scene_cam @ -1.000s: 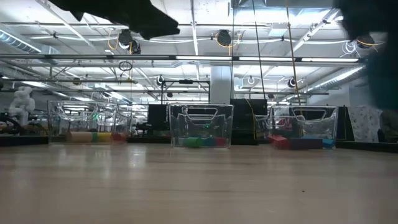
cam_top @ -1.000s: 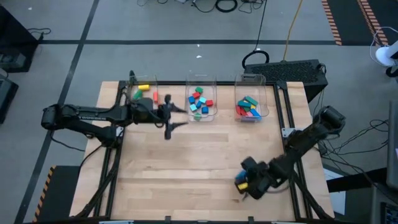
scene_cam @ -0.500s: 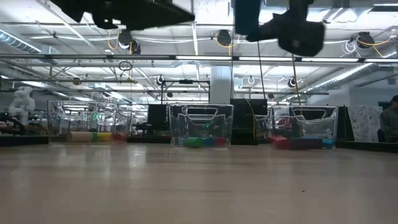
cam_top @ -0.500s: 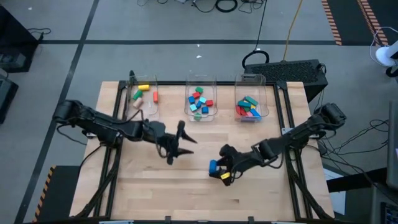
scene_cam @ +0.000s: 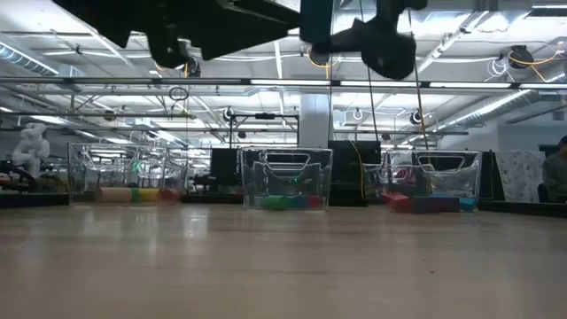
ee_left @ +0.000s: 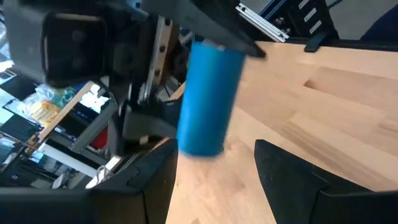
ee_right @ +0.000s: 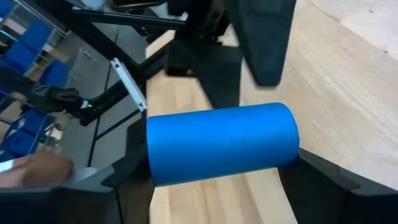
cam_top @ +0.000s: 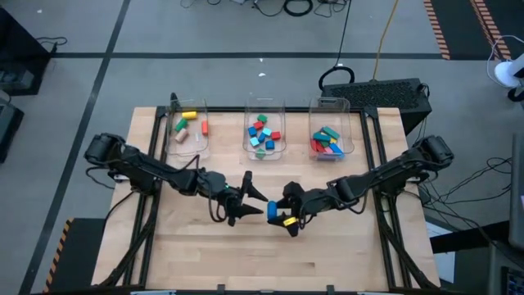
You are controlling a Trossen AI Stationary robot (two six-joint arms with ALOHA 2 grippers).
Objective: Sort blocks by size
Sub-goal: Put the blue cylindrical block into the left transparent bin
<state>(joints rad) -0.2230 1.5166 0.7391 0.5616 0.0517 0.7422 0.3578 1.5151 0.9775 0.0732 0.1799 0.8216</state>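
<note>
Above the middle of the wooden desk (cam_top: 246,246), the right gripper (cam_top: 282,215) holds a blue cylinder (ee_right: 221,143) with its jaws clamped across the two flat ends, the round side left bare. The left gripper (cam_top: 250,197) faces it just beside the cylinder, jaws apart and holding nothing. The other blocks (cam_top: 262,135) lie sorted in three clear bins (cam_top: 330,105) along the far edge. The cylinder looks light, rigid and smooth, so it could roll or slip; a second hold is best taken squarely across its curved middle.
</note>
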